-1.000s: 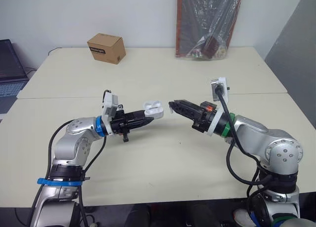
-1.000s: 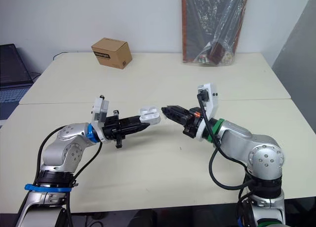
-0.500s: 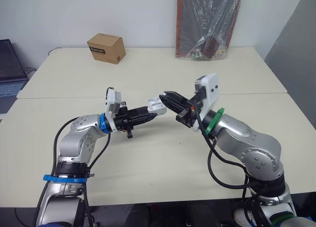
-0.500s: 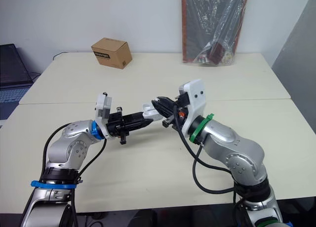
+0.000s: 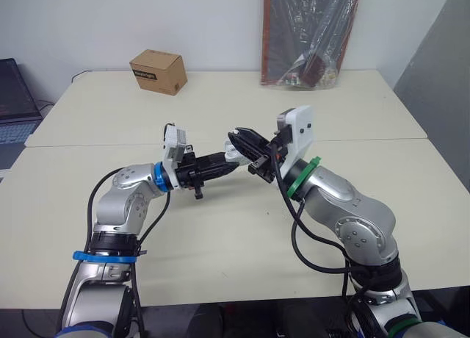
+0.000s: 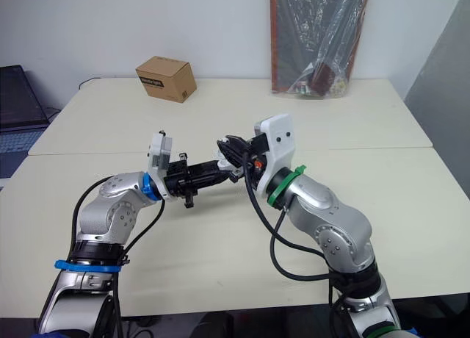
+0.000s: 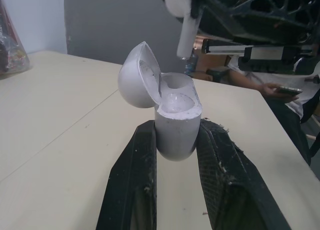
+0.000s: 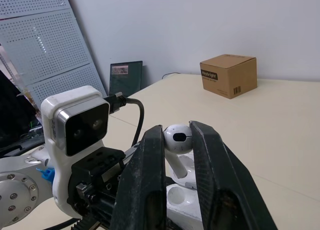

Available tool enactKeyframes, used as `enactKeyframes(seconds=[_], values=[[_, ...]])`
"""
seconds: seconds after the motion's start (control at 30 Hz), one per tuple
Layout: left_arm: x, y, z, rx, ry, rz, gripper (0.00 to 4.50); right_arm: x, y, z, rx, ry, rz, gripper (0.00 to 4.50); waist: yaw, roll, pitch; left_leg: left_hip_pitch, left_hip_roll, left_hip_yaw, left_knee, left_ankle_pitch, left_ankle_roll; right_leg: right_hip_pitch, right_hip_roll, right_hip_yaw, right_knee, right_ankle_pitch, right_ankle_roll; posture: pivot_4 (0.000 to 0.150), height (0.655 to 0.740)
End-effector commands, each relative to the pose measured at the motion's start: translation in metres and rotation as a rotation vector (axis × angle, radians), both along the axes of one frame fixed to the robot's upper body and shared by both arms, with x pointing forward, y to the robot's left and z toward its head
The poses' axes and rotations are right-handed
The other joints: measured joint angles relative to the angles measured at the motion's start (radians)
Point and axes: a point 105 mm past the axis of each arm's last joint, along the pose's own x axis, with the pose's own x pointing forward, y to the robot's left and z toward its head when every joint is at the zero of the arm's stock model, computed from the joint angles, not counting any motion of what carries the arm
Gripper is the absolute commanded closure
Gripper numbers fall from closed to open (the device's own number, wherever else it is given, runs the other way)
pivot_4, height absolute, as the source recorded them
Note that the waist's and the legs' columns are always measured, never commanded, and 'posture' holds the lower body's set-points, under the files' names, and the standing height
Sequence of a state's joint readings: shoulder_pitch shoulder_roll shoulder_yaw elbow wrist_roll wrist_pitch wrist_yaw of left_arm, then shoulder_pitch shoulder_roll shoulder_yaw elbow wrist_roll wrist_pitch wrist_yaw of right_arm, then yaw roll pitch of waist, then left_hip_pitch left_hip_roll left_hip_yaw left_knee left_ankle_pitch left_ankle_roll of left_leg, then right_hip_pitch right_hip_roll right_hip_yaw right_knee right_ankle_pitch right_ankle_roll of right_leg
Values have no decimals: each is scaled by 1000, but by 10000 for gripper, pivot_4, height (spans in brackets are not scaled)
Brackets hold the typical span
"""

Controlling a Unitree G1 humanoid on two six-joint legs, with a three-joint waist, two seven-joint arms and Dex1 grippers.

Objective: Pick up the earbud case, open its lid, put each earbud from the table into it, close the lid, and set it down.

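So, the left gripper (image 7: 176, 135) is clamped around the earbud case (image 7: 172, 107), held off the table (image 5: 220, 103) mid-scene with its lid (image 7: 137, 77) flipped open. The right gripper (image 8: 178, 134) pinches an earbud (image 7: 185, 34) just above it, stem pointing down at the sockets. I'd guess it just needs a straight drop.

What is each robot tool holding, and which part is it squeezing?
The left tool grips the open earbud case by its lower body's sides. The right tool pinches an earbud by its round head.
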State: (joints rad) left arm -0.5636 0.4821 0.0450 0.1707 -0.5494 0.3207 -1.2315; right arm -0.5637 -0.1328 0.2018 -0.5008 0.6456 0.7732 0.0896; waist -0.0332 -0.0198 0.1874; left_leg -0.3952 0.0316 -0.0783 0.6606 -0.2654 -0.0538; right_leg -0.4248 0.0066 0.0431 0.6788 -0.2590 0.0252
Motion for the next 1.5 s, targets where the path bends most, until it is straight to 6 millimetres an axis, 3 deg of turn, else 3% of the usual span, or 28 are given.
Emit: enactKeyframes(seconds=[0.03,1.5], values=[[0,-1,14,-21,-40,-5,36814,-4,3,11,14,-49,10,41303,0,0,0,0,0,0,0,0,0,0,0,0,0,0,0,1500,7400],[5,-12,43,-131,-132,28,36814,4,8,-6,-44,61,-65,41303,0,0,0,0,0,0,0,0,0,0,0,0,0,0,0,1500,7400]])
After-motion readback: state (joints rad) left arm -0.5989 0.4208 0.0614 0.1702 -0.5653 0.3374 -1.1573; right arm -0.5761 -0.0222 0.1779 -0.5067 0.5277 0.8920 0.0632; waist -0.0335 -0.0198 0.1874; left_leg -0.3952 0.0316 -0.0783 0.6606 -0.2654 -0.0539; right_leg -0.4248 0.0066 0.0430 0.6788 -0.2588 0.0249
